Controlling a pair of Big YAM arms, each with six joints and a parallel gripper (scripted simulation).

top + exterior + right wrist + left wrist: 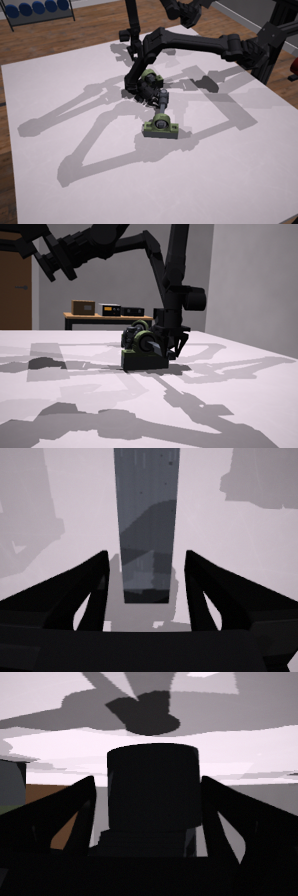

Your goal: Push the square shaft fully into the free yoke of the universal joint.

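Note:
The square shaft point(157, 347) point(147, 533) runs through one green bearing point(136, 347) point(147, 71). Its front end point(150, 78) shows in that bearing's bore. The universal joint point(163, 97) point(129, 335) lies between the two bearings. In the top view its free yoke appears short of the shaft's end; their exact gap is partly hidden. My left gripper point(157, 101) point(147, 785) is open beside the joint. A dark cylindrical part point(152, 797) stands between its fingers in the wrist view, with a gap only at its left. My right gripper point(171, 355) point(147, 559) is open around the shaft's outer end, with gaps at both sides.
The second green bearing point(161, 117) point(139, 323) stands nearer the top camera and holds the joint's other shaft point(162, 108). My left forearm point(194, 42) reaches over the white table point(223, 184). Arm shadows cover much of it.

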